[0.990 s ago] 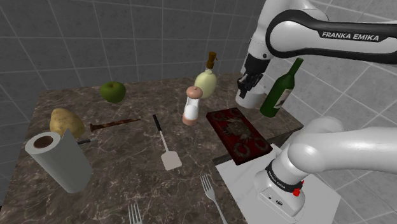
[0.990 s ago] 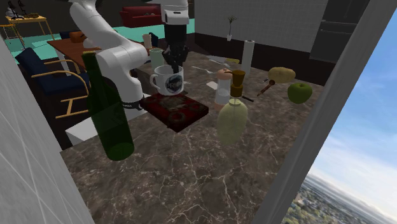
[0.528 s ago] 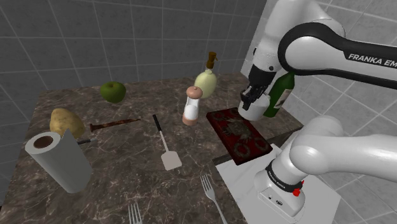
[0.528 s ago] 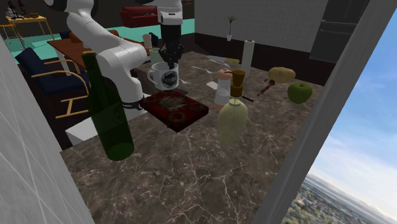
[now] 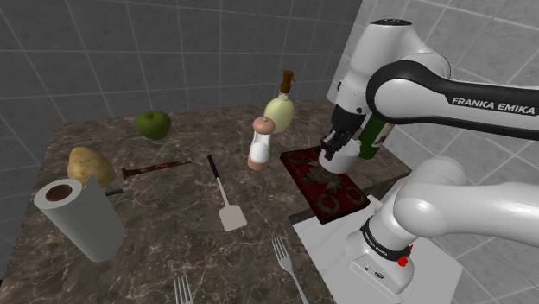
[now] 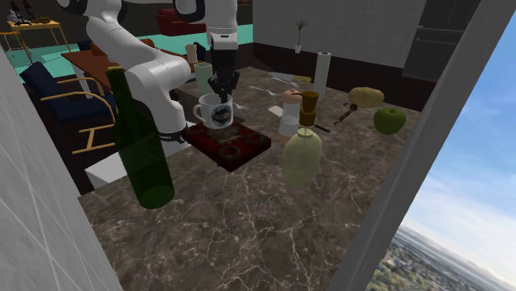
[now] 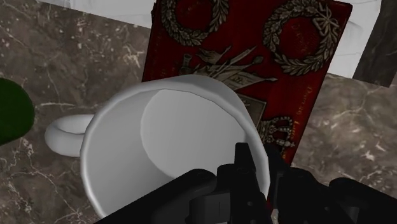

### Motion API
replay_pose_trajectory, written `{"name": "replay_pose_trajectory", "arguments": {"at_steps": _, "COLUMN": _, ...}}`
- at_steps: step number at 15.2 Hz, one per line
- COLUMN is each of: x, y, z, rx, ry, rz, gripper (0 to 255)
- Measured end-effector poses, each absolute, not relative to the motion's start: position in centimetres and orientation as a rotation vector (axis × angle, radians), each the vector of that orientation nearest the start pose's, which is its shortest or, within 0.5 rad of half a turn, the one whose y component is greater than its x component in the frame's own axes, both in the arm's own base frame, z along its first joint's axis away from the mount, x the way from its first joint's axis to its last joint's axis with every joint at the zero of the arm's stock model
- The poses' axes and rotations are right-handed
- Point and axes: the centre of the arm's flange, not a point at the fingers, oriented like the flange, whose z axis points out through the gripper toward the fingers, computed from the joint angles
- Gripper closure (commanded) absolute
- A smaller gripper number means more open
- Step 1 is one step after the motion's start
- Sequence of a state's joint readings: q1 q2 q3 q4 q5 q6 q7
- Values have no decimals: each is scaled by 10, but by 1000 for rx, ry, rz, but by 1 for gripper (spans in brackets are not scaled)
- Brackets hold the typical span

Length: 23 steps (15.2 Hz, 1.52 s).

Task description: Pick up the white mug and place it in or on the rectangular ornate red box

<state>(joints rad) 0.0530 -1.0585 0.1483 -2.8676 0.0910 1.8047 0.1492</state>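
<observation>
Our hand (image 6: 222, 89) is clamped on the white mug (image 7: 159, 146) by its rim, close over the red box (image 7: 305, 63). We judge the mug rigid, smooth and breakable, so this rim grip suits.

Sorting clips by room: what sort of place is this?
Likely a home kitchen: a dark marble counter against grey tiled walls, with a spatula, a fork and a paper towel roll on it.
</observation>
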Motion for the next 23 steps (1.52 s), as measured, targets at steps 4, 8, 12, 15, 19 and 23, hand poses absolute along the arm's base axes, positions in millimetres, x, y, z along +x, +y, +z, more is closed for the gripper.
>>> {"name": "replay_pose_trajectory", "arguments": {"at_steps": 4, "x": 241, "y": 52, "z": 417, "rx": -3182, "ry": 72, "rz": 3, "gripper": 255}}
{"name": "replay_pose_trajectory", "arguments": {"at_steps": 8, "x": 241, "y": 51, "z": 401, "rx": -3182, "ry": 72, "rz": 3, "gripper": 255}}
{"name": "replay_pose_trajectory", "arguments": {"at_steps": 12, "x": 241, "y": 52, "z": 399, "rx": -3182, "ry": 72, "rz": 3, "gripper": 255}}
{"name": "replay_pose_trajectory", "arguments": {"at_steps": 15, "x": 241, "y": 52, "z": 399, "rx": -3182, "ry": 72, "rz": 2, "gripper": 0}}
{"name": "replay_pose_trajectory", "arguments": {"at_steps": 19, "x": 241, "y": 52, "z": 399, "rx": -3182, "ry": 72, "rz": 2, "gripper": 0}}
{"name": "replay_pose_trajectory", "arguments": {"at_steps": 23, "x": 241, "y": 53, "z": 425, "rx": -3182, "ry": 72, "rz": -1, "gripper": 0}}
